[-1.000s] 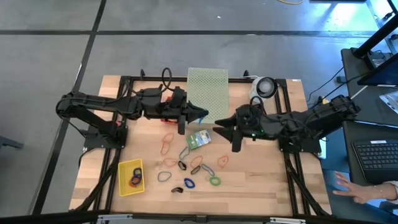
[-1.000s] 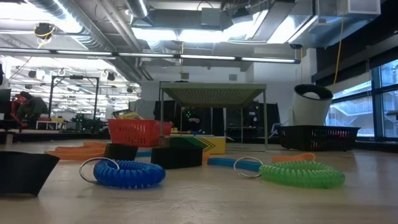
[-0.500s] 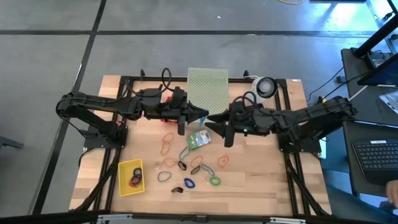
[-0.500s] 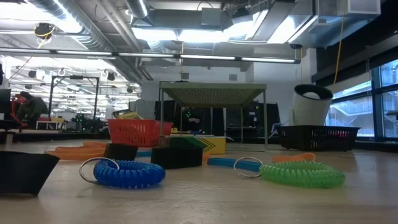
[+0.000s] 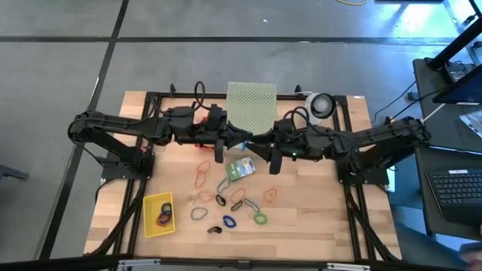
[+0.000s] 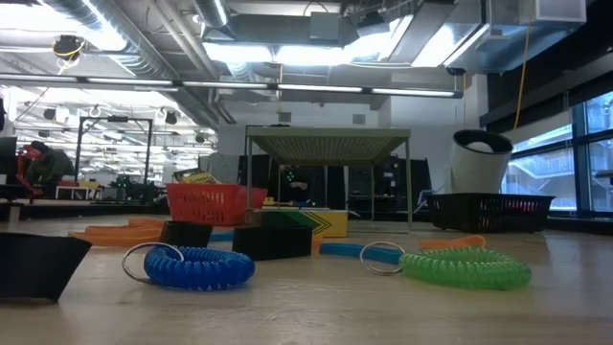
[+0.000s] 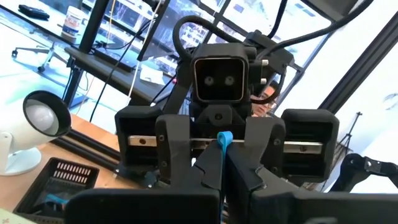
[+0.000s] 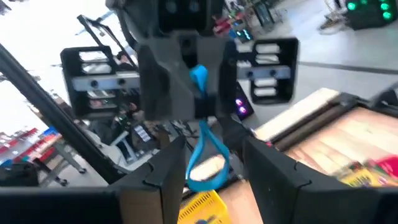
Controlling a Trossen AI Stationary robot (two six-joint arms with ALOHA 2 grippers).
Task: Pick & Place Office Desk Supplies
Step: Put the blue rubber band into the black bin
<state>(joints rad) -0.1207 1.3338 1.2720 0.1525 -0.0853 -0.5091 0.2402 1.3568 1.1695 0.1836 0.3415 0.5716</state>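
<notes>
Pinching blue rubber band [image 8: 204,158], left claw [image 5: 245,141], right claw [image 5: 260,147] parted around it

High view: overhead, facing straight down, far enough to take in the whole counter [image 5: 316,218] and both arms. Low view: at counter level, close behind the coiled loops, facing the room. The wrist views face each other at close range, both sharing the blue loop [image 8: 205,158] between the hands.
</notes>
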